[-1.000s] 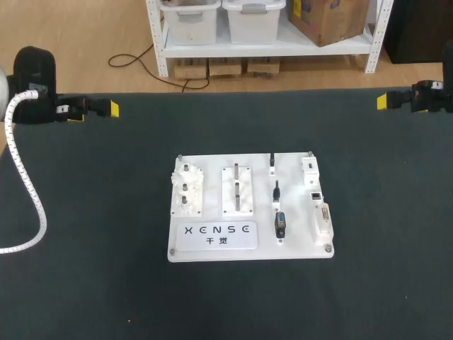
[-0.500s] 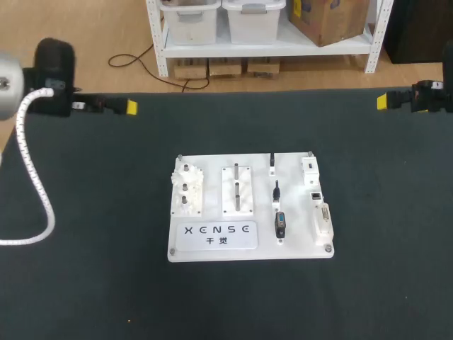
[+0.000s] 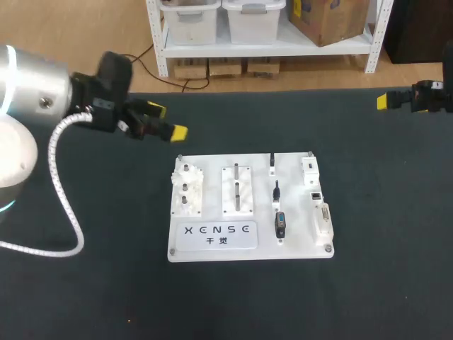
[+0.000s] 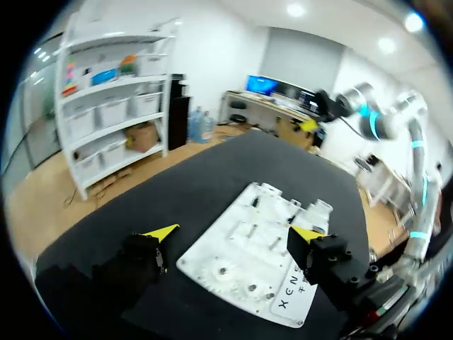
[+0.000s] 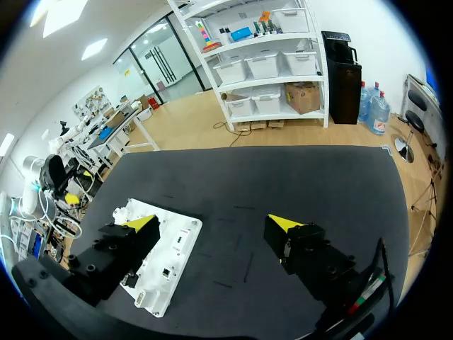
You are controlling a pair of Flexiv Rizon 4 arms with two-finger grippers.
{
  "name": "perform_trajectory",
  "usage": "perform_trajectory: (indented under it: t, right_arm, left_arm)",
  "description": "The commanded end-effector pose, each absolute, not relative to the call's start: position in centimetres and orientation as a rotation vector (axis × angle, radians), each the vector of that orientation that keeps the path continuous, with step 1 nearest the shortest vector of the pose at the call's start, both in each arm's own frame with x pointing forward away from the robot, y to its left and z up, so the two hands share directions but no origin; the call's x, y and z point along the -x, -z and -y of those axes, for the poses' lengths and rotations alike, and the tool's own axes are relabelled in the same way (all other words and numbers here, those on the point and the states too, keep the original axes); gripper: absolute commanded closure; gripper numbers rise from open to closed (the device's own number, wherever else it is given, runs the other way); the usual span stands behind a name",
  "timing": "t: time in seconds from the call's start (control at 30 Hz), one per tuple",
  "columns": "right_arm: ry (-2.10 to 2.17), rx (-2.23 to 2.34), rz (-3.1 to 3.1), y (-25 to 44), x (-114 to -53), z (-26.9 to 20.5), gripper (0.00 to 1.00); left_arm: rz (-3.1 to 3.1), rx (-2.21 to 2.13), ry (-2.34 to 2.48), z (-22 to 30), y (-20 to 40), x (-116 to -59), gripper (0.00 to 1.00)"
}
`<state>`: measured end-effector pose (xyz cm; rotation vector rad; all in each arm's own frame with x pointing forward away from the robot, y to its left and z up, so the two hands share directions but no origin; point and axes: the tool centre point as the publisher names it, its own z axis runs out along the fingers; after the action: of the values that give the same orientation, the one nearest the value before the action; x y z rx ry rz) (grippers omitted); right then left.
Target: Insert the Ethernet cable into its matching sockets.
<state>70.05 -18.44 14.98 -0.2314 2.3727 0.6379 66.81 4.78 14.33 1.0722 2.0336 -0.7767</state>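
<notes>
Pincer (image 3: 167, 121) of left arm hovers near board (image 3: 212, 193) corner.

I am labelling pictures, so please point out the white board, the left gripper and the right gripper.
white board (image 3: 212, 185), head view, bare surface between two fixtures.
left gripper (image 3: 168, 121), head view, midway between yellow tips.
right gripper (image 5: 212, 222), right wrist view, midway between yellow tips.

The counter (image 3: 106, 297) has a uniform dark charcoal surface with no pattern. The board (image 3: 212, 249) is white, marked with black lettering, and carries black connectors (image 3: 277, 190). The jaws of both arms are black with bright yellow fingertips (image 3: 178, 132); the left arm (image 3: 35, 85) is silver-grey with a black wrist and a white ribbed hose (image 3: 53, 152).
</notes>
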Motion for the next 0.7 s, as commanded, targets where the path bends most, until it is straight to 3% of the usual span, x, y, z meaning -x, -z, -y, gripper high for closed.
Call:
perform_trajectory:
  t: [0.03, 0.7]
  right_arm:
    - [-0.641, 0.233, -2.373, -15.0, -70.1, 18.5, 0.0]
    - [-0.641, 0.233, -2.373, -15.0, -70.1, 18.5, 0.0]
  left_arm:
    - [-1.417, -1.672, 0.972, -3.1, -13.1, -65.8, 0.0]
    - [-1.502, -1.564, 0.841, -0.1, -8.5, -59.2, 0.0]
